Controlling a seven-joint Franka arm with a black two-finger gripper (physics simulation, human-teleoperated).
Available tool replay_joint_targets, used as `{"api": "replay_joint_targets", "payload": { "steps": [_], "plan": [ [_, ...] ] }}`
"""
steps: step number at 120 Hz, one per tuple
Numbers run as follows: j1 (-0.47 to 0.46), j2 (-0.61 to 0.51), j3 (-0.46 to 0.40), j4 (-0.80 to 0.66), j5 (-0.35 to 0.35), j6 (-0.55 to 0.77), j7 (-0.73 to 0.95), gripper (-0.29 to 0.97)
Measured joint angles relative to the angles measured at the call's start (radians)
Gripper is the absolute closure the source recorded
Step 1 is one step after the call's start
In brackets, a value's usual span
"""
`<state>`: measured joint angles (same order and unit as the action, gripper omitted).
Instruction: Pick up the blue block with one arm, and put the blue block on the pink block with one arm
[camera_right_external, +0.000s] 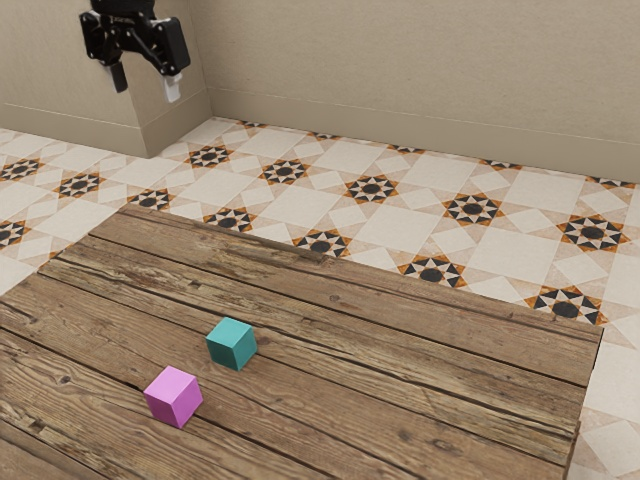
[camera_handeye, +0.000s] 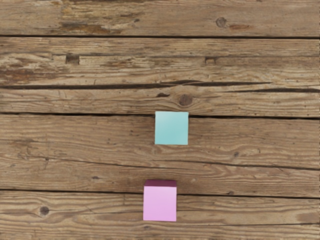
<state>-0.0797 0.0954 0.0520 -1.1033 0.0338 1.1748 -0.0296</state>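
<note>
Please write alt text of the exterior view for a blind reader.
A black gripper hangs open high at the exterior view's upper left. Below, on a wooden table, a blue block and a pink block stand near each other, not touching.

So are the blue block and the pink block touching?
Apart. The wrist view shows a strip of bare table between the blue block and the pink block.
</note>
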Motion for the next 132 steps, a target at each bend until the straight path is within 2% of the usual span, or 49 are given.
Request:
{"api": "replay_joint_targets", "payload": {
  "steps": [9,20,30,38,51,79,104,132],
  "plan": [
    [0.007,-0.087,-0.007,-0.200,-0.001,0.050,0.000,0.00],
    [0.034,-0.245,-0.030,-0.562,0.001,0.164,-0.001,0.00],
    [0.113,-0.329,-0.105,-0.832,0.000,0.293,-0.001,0.00],
    [0.180,-0.350,-0.159,-0.962,-0.001,0.402,-0.001,0.00],
    [0.206,-0.377,-0.200,-1.124,-0.004,0.580,-0.001,0.00],
    [0.219,-0.401,-0.235,-1.255,-0.041,0.808,0.000,0.00],
    [0.228,-0.403,-0.262,-1.309,-0.070,0.912,0.000,0.00],
    [0.227,-0.382,-0.289,-1.324,-0.102,0.966,-0.001,0.00]
  ]
}}
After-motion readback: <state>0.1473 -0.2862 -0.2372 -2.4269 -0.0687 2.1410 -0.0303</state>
